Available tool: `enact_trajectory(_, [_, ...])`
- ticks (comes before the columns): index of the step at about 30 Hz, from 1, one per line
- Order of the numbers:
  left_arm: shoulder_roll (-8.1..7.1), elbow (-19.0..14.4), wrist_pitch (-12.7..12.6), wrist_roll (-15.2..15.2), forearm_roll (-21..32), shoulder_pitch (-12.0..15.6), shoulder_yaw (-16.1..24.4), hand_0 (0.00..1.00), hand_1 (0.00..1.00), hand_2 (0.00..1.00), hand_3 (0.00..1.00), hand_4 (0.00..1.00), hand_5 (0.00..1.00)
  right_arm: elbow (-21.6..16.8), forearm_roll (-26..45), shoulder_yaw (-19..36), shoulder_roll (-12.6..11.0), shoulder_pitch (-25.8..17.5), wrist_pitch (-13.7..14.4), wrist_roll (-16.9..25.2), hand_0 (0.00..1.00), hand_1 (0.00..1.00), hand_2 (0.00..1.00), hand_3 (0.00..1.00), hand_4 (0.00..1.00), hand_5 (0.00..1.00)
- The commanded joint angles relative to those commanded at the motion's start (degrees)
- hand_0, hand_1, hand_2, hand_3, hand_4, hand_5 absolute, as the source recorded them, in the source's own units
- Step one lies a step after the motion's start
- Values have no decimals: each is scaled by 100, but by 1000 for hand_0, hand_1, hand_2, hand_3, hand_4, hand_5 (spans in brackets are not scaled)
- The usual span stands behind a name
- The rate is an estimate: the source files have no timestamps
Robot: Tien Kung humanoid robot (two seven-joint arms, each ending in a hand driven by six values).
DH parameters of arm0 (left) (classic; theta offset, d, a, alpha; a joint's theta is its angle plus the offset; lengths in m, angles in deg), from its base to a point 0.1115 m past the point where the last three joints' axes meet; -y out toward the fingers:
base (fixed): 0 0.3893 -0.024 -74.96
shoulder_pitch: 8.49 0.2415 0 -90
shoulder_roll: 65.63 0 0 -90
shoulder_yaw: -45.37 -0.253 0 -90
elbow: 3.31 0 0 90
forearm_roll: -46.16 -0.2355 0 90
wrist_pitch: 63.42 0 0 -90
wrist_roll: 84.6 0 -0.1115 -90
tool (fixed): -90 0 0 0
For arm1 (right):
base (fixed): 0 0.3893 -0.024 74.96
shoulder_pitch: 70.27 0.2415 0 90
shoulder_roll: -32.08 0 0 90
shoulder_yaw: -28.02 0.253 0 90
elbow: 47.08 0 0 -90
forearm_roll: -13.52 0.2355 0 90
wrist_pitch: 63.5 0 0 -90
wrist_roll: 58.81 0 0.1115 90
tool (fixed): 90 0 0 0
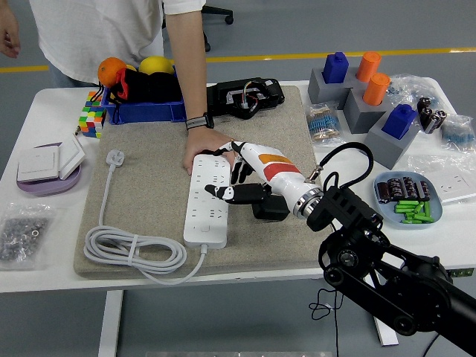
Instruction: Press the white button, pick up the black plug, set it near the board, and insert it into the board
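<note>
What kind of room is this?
Probably a robotics lab or test hall: a white table crowded with practice items, like a white power strip on a beige felt mat, and rolling office chairs behind.

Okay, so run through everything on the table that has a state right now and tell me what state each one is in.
Power strip: flat on the mat, nothing plugged in.
White plug: lying loose on the mat, cord coiled.
Black plug: on the mat beside the strip, not inserted.
Right hand: fingers spread over the strip's far end, holding nothing.
Person's hand: resting on the strip's far end.
Blue tray: holding green and dark cells.
</note>
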Motion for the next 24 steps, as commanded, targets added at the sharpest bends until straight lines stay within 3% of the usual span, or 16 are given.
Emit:
enact_trajectory(3, [6,0,2,0,-17,-4,4,625,630,635,692,559,397,178,33,82,-82,-145,-73,175,854,892,890,879,989,389])
enact_trajectory(4, [10,0,3,1,-21,-5,4,625,630,636,692,558,395,234,52,99,-105,-192,-88,223,970,969,973,998,998,332])
enact_trajectory(8, [19,0,6,-2,0,-8,-19,625,630,636,692,558,395,431,123,139,-179,-340,-102,404,970,969,973,998,998,332])
enact_trajectory(15, [28,0,3,-2,30,-17,-26,625,630,636,692,558,394,849,291,239,-202,-532,156,921,963,941,961,998,998,312])
enact_trajectory(16, [28,0,2,-3,31,-16,-26,625,630,636,692,558,394,885,300,264,-199,-549,199,993,916,896,905,973,998,248])
enact_trajectory(21, [23,0,6,-2,13,-13,-29,625,630,636,692,558,394,985,407,393,-214,-637,323,1306,916,896,905,973,998,248])
enact_trajectory(22, [23,0,8,-1,9,-12,-30,625,630,636,692,558,394,997,432,423,-224,-660,326,1337,871,846,840,850,998,152])
enact_trajectory(24, [21,0,10,-1,-3,-8,-29,625,630,636,692,558,394,1023,466,480,-244,-702,323,1371,871,846,840,850,998,152])
